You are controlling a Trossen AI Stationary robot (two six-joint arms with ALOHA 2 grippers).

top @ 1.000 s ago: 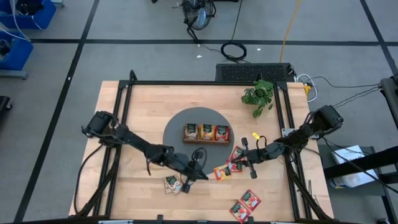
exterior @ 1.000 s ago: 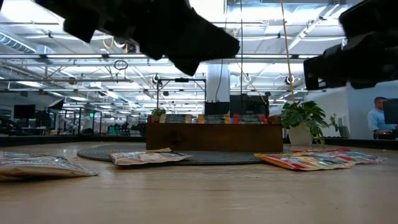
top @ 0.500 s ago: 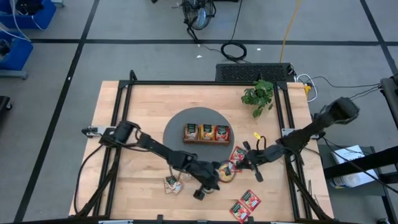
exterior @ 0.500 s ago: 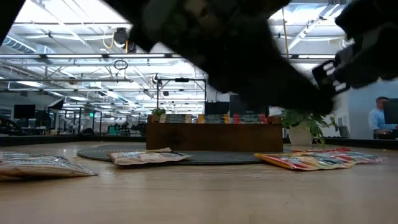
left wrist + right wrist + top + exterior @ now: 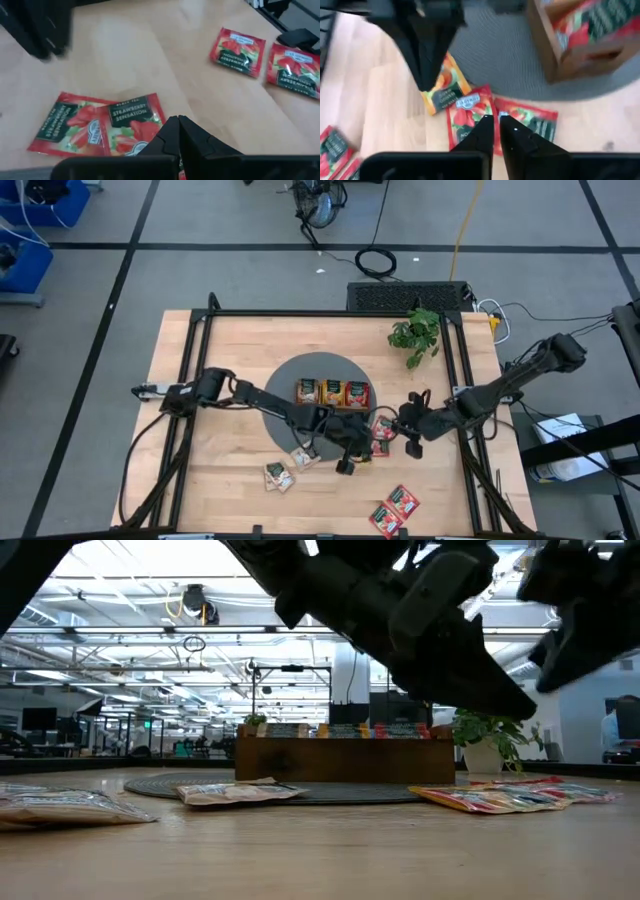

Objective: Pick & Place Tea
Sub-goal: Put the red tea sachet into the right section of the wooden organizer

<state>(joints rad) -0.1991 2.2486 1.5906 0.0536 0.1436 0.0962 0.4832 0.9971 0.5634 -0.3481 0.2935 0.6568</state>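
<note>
Loose flat tea sachets on the wooden table [image 5: 210, 350] — four red [image 5: 238, 45], one orange [image 5: 442, 85], three beige-white [image 5: 277, 476] — lie outside the brown three-compartment wooden tray [image 5: 332, 394]. Left gripper [image 5: 356, 450], clenched and empty, hovers over the red pair; right gripper [image 5: 402, 432] fingers nearly together, grasping nothing.

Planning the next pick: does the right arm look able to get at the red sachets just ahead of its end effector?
Probably yes. The right end effector hovers right over the red sachets, nothing covering them. The left end effector hangs close by and may crowd it.
</note>
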